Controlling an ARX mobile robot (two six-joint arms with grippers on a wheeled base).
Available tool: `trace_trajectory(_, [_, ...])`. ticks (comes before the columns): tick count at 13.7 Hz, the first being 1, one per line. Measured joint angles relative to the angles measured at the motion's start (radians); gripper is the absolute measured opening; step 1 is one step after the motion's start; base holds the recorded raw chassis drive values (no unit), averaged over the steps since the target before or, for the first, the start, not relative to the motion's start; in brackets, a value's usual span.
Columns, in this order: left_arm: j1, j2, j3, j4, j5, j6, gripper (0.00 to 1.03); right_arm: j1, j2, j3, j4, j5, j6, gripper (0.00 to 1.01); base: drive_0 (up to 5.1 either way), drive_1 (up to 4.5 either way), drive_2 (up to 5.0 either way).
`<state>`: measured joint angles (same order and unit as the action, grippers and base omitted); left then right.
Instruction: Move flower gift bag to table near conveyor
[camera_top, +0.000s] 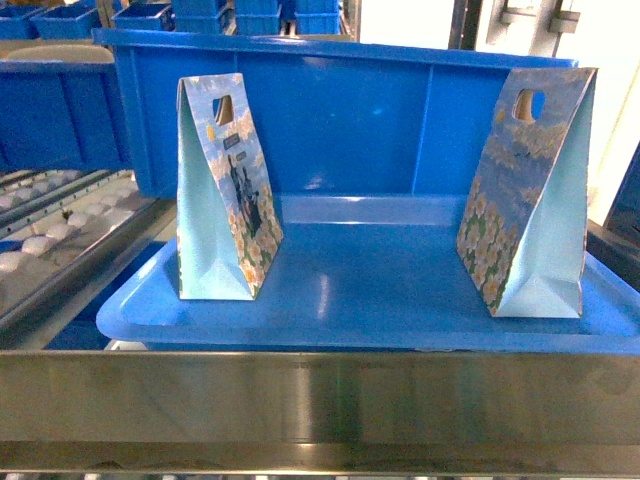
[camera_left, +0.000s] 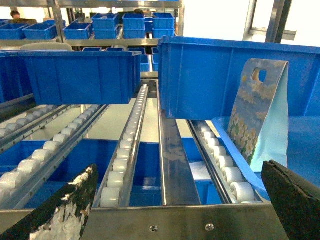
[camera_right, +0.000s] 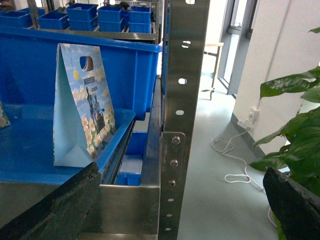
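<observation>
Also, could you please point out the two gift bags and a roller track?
Left bag (camera_top: 245, 200), head view, on its printed front face.
Right bag (camera_top: 505, 190), head view, on its flowered face.
Roller track (camera_left: 121, 165), left wrist view, on a white wheel.

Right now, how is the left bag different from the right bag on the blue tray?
The left bag has a dark figure printed among its flowers; the right bag shows only flowers and sky. The left bag's printed face turns right, the right bag's turns left. Both stand upright on the tray, with a pale blue side and a handle hole.
</observation>
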<state>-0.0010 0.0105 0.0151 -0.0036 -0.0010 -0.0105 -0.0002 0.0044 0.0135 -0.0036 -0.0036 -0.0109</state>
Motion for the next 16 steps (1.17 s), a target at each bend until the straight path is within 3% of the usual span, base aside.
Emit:
trace_trajectory(11, [0.000,0.000,0.000,0.000,0.000,0.000,0.98,0.000,0.000,0.000,0.000,0.000,0.000,0.98,0.0,0.00,0.0])
trace_trajectory(12, [-0.006,-0.006,0.000,-0.006,0.006,-0.005,0.98,0.036,0.000,0.000,0.022,0.004,-0.003,0.98,0.0,0.00,0.0])
trace_trajectory(16, [-0.010,-0.006,0.000,-0.003,0.012,-0.008,0.98,0.076,0.011,0.000,0.055,0.011,-0.006,0.98,0.0,0.00,0.0])
